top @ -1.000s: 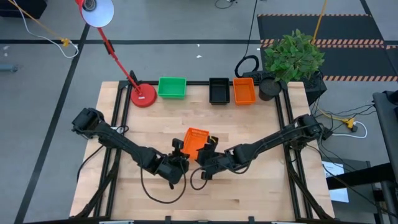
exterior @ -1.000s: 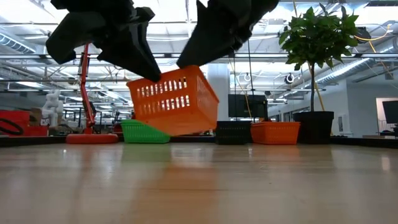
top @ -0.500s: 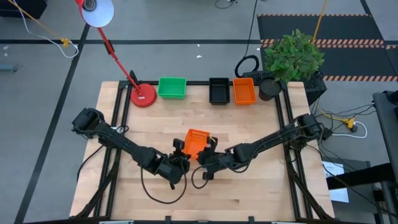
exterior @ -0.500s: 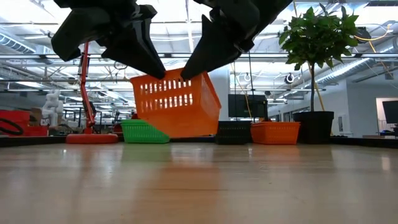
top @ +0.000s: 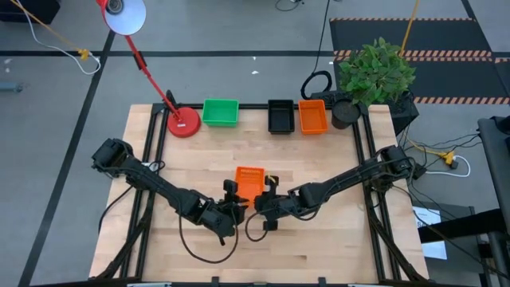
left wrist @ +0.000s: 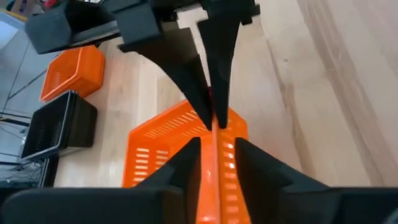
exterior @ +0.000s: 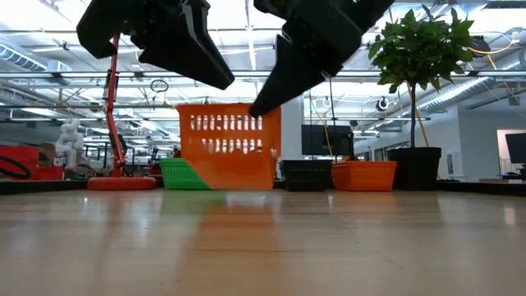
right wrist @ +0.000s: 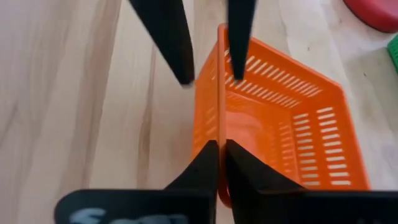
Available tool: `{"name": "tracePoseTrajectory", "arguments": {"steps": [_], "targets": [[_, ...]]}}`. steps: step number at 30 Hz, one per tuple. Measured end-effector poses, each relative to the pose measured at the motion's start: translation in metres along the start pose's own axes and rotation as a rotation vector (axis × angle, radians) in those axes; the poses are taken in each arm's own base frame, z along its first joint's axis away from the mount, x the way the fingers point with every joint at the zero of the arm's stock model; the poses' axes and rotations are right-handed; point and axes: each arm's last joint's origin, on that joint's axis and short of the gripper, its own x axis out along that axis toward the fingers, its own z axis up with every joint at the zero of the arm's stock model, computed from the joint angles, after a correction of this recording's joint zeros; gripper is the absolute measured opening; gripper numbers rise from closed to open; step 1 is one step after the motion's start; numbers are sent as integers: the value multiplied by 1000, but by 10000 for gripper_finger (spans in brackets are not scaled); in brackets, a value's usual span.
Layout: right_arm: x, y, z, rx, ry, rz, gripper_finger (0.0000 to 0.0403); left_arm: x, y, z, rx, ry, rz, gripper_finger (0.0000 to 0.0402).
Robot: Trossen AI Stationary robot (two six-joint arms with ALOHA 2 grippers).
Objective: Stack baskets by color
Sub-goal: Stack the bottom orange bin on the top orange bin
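An orange basket [top: 249, 182] hangs above the middle of the table [top: 335, 239]. The right gripper [right wrist: 219, 163] pinches its rim with closed fingers. The left gripper [left wrist: 216, 151] has fingers a little apart, one on each side of the rim. At 12 o'clock, along the far edge, stand a green basket [top: 221, 112], a black basket [top: 280, 116] and another orange basket [top: 312, 116]. All look empty. A red lamp base [top: 183, 122] is at 11 o'clock and a plant [top: 374, 72] at 1 o'clock.

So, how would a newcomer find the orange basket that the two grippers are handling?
Above the wooden table, look near the middle, well away from the back-edge row of baskets. The orange basket hangs there alone, between the left gripper and the right gripper. The other orange basket sits beside a black basket.
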Motion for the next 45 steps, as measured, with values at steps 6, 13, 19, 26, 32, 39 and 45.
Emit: {"name": "tracePoseTrajectory", "arguments": {"steps": [6,13,19,26,32,39,45], "targets": [[-7,-3,-8,-103,93,-9,6,-9,0,0,-86,-4,20,142],[-43,-19,-10,-200,197,-17,5,-25,7,-5,-189,45,21,128],[-89,-44,-3,-321,179,-14,4,-26,7,-15,-275,126,37,106],[-138,-90,-20,-397,77,-62,4,-22,4,-23,-299,133,41,93],[-172,-127,-50,-418,-24,-142,5,-9,10,-33,-316,139,64,93],[-204,-160,-76,-447,-74,-251,5,7,22,-37,-324,105,45,93],[-218,-181,-84,-531,-97,-281,6,22,31,-42,-345,50,-42,93]]}}
